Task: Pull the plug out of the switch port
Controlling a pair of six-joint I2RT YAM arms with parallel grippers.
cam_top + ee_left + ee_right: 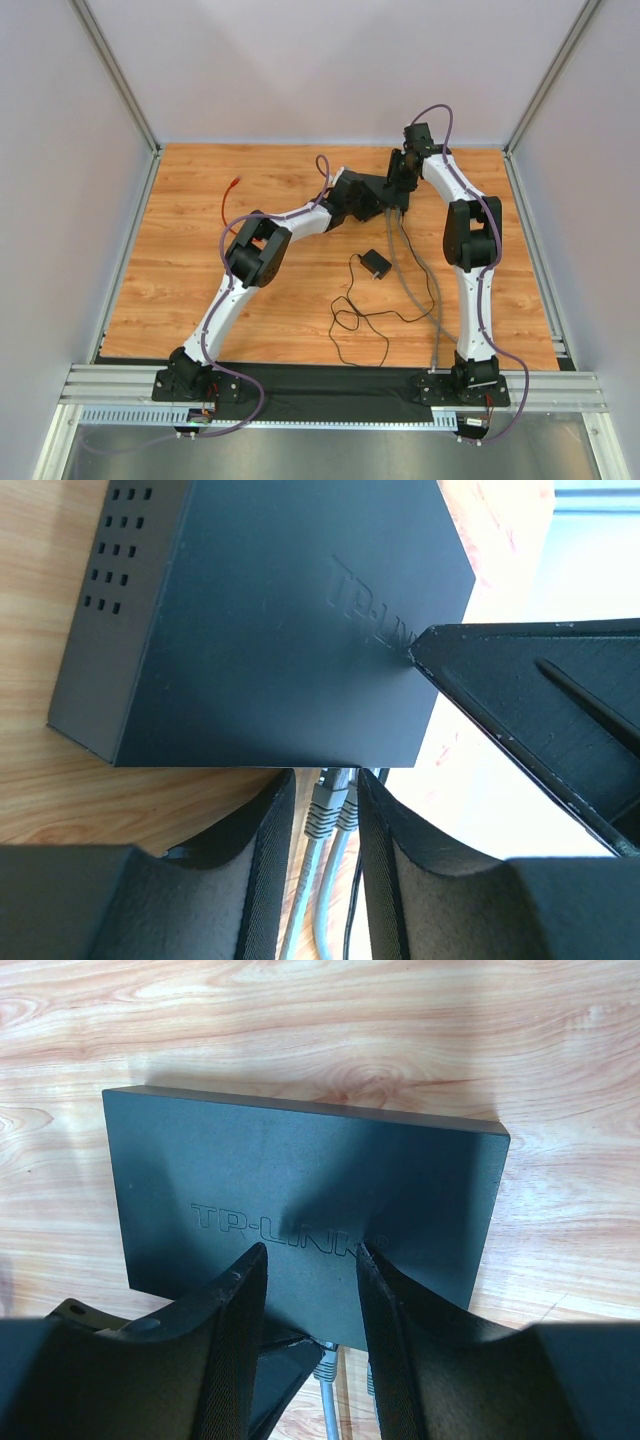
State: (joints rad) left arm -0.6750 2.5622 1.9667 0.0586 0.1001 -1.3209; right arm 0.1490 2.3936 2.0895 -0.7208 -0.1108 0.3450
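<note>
**Plug (320, 815) seated at the TP-LINK switch (260, 630), grippers on both sides**

Right wrist view first. Looking down on the flat black top of the switch, logo (270, 1222) facing up, box lying flat on the wooden table (300, 1020). Got the right gripper (307, 1252) with its fingers partly spread and nothing between them, tips down on the top near its front edge, right by the logo. Can just make out grey plugs poking out below that edge.

Left wrist view next. Same box seen from the cable side, with vent holes (115, 550) on the left wall. Got the left gripper (325, 780) straddling that plug plus a second grey plug (349, 802) right beside it, both tucked under the box's near edge. No view of the switch port itself, hidden under that edge. Fingers (265, 850) close in on either side of the pair; honestly can't tell squeezing from merely bracketing. Also spotting one right fingertip (440, 665) touching the top by the logo.

Top view last. Switch at the far middle of the table, mostly covered by both wrists meeting over it. Can follow grey cables (436, 345) from there toward the right arm's base. Also lying around: a small black adapter (376, 263) with a thin black cord (350, 320) looped on the near side, not touching the switch, and a red cable (226, 205) off to the left.
</note>
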